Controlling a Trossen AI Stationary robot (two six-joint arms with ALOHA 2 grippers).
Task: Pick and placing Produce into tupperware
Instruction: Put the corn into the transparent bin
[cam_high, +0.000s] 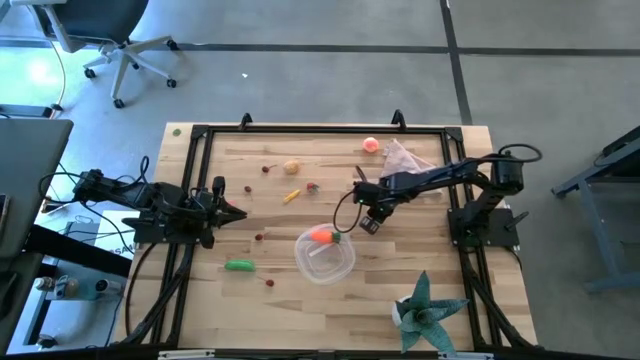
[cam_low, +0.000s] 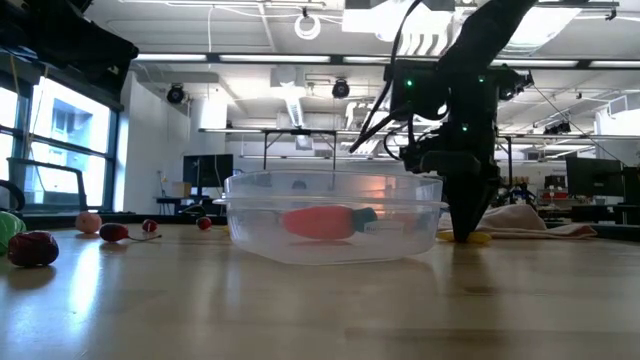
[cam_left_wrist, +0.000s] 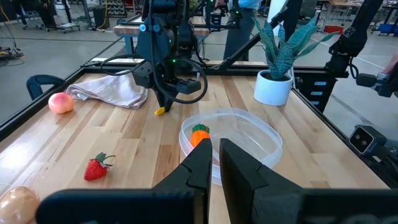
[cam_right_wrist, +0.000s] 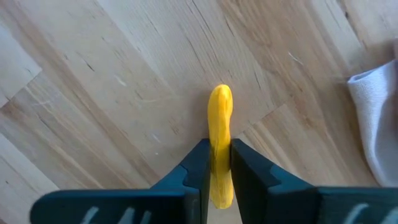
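Observation:
The clear tupperware (cam_high: 346, 266) sits near the table's middle with the orange carrot (cam_high: 321, 237) inside it, also seen in the low view (cam_low: 318, 222). My right gripper (cam_right_wrist: 219, 150) stands just past the tupperware's far-right side, pointing down, shut on a yellow stick (cam_right_wrist: 220, 112). A second yellow stick (cam_high: 291, 195), the tan ball (cam_high: 291, 167), pink ball (cam_high: 371, 145), green pod (cam_high: 239, 265) and red berries (cam_high: 258, 238) lie on the wood. My left gripper (cam_high: 238, 213) waits, shut, at the table's left side. My right gripper pinches the yellow stick between its two fingers (cam_right_wrist: 200, 163), near one end, from above pointing down. The stick's free end (cam_right_wrist: 221, 96) sticks out beyond the fingertips. It sits at table height (cam_low: 480, 237); whether it is lifted clear I cannot tell.
The pink cloth (cam_high: 407, 158) lies just beyond my right gripper, toward the far right corner. The teal spiky plant in its white pot (cam_high: 425, 312) stands at the near right. A black frame (cam_high: 300, 131) rims the table. A red berry lies between the tupperware and the left arm.

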